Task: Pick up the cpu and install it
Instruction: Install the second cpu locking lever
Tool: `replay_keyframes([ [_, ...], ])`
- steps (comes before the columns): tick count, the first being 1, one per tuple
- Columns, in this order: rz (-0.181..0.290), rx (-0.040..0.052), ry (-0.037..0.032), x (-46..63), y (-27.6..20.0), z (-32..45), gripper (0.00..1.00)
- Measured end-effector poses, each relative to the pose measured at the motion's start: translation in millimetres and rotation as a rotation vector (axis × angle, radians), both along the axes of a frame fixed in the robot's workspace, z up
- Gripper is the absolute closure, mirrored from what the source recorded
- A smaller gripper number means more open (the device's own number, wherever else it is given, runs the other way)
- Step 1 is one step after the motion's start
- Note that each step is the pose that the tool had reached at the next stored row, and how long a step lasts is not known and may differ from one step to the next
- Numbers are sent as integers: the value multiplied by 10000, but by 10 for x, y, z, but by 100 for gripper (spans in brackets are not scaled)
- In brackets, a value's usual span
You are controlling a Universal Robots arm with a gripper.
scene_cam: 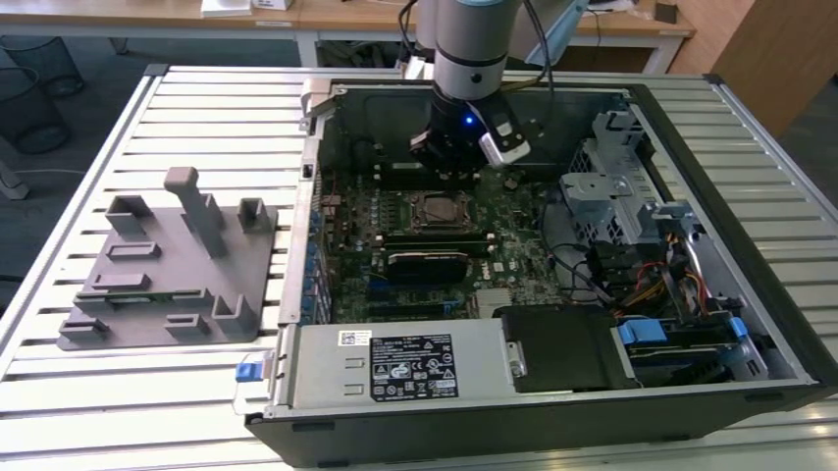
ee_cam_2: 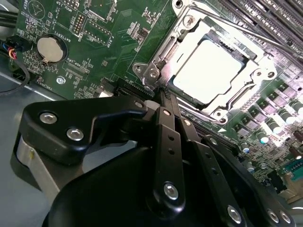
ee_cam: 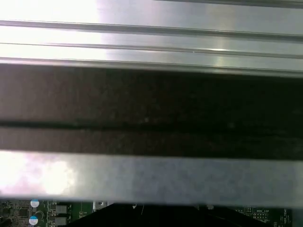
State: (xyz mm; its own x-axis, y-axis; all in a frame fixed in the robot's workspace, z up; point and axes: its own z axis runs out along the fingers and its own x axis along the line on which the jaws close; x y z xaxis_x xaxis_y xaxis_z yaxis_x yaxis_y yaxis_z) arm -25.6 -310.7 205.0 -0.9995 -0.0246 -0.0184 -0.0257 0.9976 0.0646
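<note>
- At the exterior view's left, we see the grey fixture tray (scene_cam: pixel 164 270) lying on the slatted bench (scene_cam: pixel 78 392), just beside the open computer case (scene_cam: pixel 550 412); we can make out no chip in its pockets.
- Moving right, the arm (scene_cam: pixel 468 44) reaches down into the case, and our claw (scene_cam: pixel 452 162) hangs over the motherboard (scene_cam: pixel 433 245), near the socket (scene_cam: pixel 439 211) but toward the far wall of the case.
- In the second wrist view the cpu (ee_cam_2: pixel 213 71) lies flat inside the socket frame (ee_cam_2: pixel 151 73), its pale metal top bright with glare. We judge it already seated, with the claw apart from it.
- The claw's black linkages (ee_cam_2: pixel 165 142) crowd that view, and the claw is fully shut. It holds nothing that we can see.
- We judge the cpu light, stiff and smooth-topped, so likely slippery, and delicate underneath. Its thin edges look like the place to grip, keeping it level.
- Further right in the exterior view sit the drive cage (scene_cam: pixel 615 196) and bundled cables (scene_cam: pixel 642 285), well apart from the claw.
</note>
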Motion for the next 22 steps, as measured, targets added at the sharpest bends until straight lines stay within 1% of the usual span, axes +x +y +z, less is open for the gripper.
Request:
replay_keyframes([
  [3, 1, -1, 1, 0, -11, 1, 89],
  [9, 0, 0, 0, 0, -54, 0, 89],
  [14, 0, -1, 0, 2, -116, 0, 89],
  [16, 1, 1, 0, 2, -132, 2, 89],
  [18, -1, 6, 0, 1, -136, 31, 89],
  [22, 0, 16, -2, 2, -138, 179, 89],
])
